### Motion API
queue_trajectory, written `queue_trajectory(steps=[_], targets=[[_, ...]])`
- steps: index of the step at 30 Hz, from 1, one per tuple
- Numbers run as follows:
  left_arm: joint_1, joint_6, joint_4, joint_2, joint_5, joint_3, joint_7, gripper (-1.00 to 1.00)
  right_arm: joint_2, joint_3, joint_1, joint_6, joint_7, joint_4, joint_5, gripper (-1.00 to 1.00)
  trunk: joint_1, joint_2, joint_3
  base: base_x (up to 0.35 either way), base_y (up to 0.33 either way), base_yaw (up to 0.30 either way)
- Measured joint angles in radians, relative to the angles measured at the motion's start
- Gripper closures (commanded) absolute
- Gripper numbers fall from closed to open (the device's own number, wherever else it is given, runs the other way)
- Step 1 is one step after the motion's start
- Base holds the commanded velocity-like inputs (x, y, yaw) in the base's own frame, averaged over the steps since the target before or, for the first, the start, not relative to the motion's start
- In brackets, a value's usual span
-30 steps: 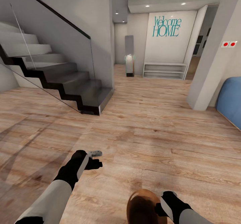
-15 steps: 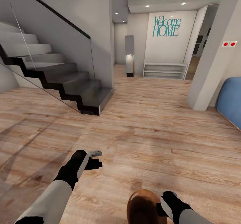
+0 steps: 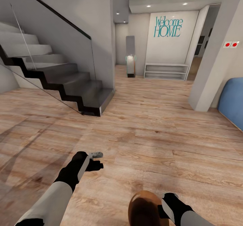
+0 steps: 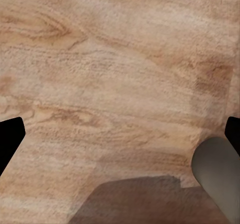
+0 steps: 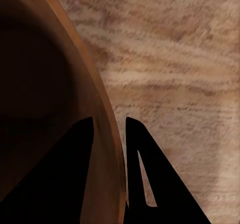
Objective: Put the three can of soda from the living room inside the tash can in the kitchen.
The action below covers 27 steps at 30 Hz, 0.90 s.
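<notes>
The tash can [image 3: 143,207], glossy brown inside, hangs low in front of me in the head view. My right gripper [image 3: 161,208] is shut on its rim. In the right wrist view the brown rim [image 5: 102,103] runs between the two dark fingers [image 5: 142,169], one inside the can and one outside. My left gripper [image 3: 97,160] is held out over the wood floor, open. In the left wrist view its black fingertips [image 4: 10,136] stand wide apart over bare planks, nothing between them. The cans of soda are out of view, and the can's inside is too dark to read.
A dark staircase [image 3: 67,81] with a glass balustrade rises at the left. A white pillar [image 3: 209,67] and a blue rounded seat [image 3: 233,101] stand at the right. Wood floor [image 3: 152,118] runs ahead to a low white shelf [image 3: 166,71] under a "Welcome HOME" wall.
</notes>
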Motion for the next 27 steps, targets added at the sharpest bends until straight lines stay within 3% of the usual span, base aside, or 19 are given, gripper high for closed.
queue_trajectory(steps=[10,11,12,14,16,18,20,23,24,27], targets=[[0.000,-0.007,-0.001,0.001,-0.001,-0.002,-0.001,-1.00,0.001,-0.004,0.000,-0.002,0.002,-0.005,-0.006,1.00,-0.034,0.063,0.028,0.000,0.000,0.000],[0.000,-0.009,-0.001,0.000,-0.001,-0.003,-0.001,-1.00,0.001,0.003,-0.039,0.105,-0.021,-0.014,0.003,1.00,-0.038,0.070,0.031,0.000,0.000,0.000],[0.000,-0.009,0.000,0.000,-0.001,-0.003,-0.001,-1.00,0.001,0.021,-0.109,0.134,-0.032,0.055,0.020,1.00,-0.042,0.077,0.034,0.000,0.000,0.000],[0.000,-0.009,-0.001,0.000,-0.001,-0.003,-0.001,-1.00,0.001,0.017,-0.129,0.133,-0.044,0.023,0.027,1.00,-0.050,0.091,0.041,0.000,0.000,0.000],[0.000,-0.009,-0.001,0.000,-0.001,-0.003,-0.001,-1.00,0.001,0.003,-0.150,0.142,-0.052,-0.057,-0.003,1.00,-0.057,0.105,0.047,0.000,0.000,0.000],[0.000,-0.009,0.000,0.000,-0.002,-0.003,-0.001,-1.00,0.002,-0.002,-0.165,0.136,-0.056,-0.120,0.017,1.00,-0.065,0.119,0.053,0.000,0.000,0.000],[0.000,-0.009,0.000,0.000,-0.002,-0.003,-0.001,-1.00,0.001,0.004,-0.179,0.146,-0.062,-0.088,0.046,1.00,-0.073,0.133,0.060,0.000,0.000,0.000],[-0.001,-0.009,0.000,0.000,-0.002,-0.003,-0.001,-1.00,0.002,-0.001,-0.206,0.154,-0.061,-0.008,-0.017,1.00,-0.084,0.154,0.069,0.000,0.000,0.000],[-0.001,-0.009,0.000,0.000,-0.002,-0.003,-0.001,-1.00,0.002,-0.001,-0.214,0.155,-0.062,-0.008,-0.019,1.00,-0.088,0.161,0.072,0.000,0.000,0.000],[-0.001,-0.009,0.000,0.000,-0.003,-0.003,-0.001,-1.00,0.002,0.005,-0.242,0.175,-0.068,-0.080,0.022,1.00,-0.099,0.182,0.081,0.000,0.000,0.000]])
